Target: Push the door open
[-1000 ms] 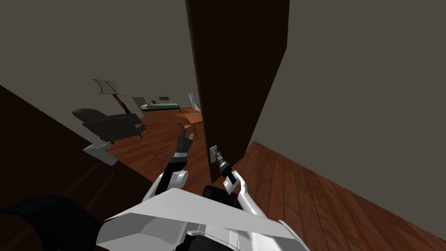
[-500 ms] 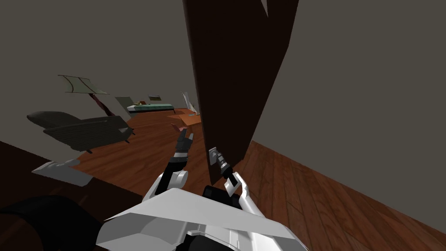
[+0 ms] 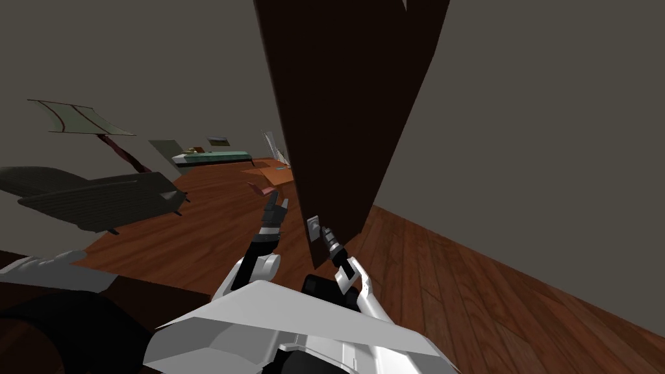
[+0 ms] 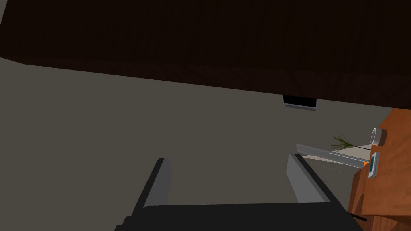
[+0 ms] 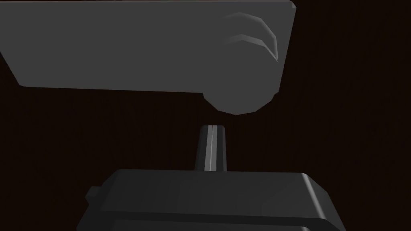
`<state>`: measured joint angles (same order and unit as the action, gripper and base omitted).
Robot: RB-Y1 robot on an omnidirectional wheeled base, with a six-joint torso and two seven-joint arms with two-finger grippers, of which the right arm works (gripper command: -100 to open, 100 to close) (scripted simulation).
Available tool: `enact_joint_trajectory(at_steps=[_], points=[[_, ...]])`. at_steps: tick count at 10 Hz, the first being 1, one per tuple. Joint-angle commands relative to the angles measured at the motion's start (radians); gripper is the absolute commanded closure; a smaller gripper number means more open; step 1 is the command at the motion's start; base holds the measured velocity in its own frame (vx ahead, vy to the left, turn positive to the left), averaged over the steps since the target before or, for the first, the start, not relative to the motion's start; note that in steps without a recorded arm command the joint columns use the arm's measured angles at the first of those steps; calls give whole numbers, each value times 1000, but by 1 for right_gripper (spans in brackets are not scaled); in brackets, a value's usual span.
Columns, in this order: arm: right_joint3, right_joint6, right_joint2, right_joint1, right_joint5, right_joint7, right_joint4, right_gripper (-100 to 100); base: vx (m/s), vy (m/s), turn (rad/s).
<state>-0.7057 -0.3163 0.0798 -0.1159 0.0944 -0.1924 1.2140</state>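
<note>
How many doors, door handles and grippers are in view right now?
2 dark brown doors
2 grey door handles
2 grippers: left gripper open, right gripper shut
Total: 6

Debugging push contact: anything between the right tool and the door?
Nothing visible. The shut right tool points straight at the dark door, right beside the grey knob on its plate. Actual contact can't be confirmed.
</note>
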Motion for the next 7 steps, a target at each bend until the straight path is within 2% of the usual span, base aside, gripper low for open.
enact_joint_trajectory(at_steps=[1, 5, 6, 7], points=[[-8, 4, 3, 5, -1, -4, 11, -100, -177, -117, -25], [-37, 17, 7, 16, -3, -19, 49, -100, -176, -139, -26], [-33, 18, 10, 14, -3, -19, 49, -100, -82, -58, 4], [-29, 15, 8, 13, -3, -16, 43, -100, 26, 75, 37]])
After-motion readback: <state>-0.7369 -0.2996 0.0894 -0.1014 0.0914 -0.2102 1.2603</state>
